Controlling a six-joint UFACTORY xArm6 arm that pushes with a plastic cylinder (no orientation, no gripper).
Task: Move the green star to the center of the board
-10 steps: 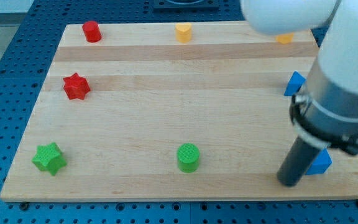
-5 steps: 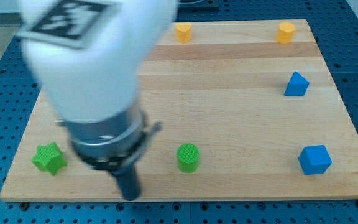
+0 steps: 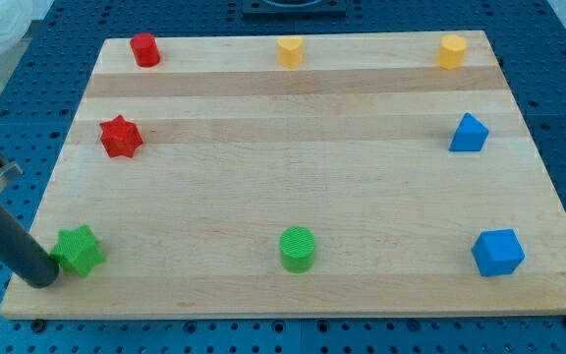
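The green star (image 3: 79, 250) lies near the bottom left corner of the wooden board (image 3: 293, 108). My tip (image 3: 41, 279) rests on the board at the star's lower left, right beside it and seemingly touching it. The dark rod rises from there up and to the view's left edge.
A green cylinder (image 3: 298, 249) stands at the bottom middle. A red star (image 3: 120, 136) and a red cylinder (image 3: 144, 49) are at the left. Two yellow blocks (image 3: 290, 50) (image 3: 451, 50) are along the top. A blue triangular block (image 3: 468, 133) and a blue cube (image 3: 498, 253) are at the right.
The arm swept from the bottom right across the bottom of the board to the bottom left. My tip now sits beside the green star. No block has visibly moved.
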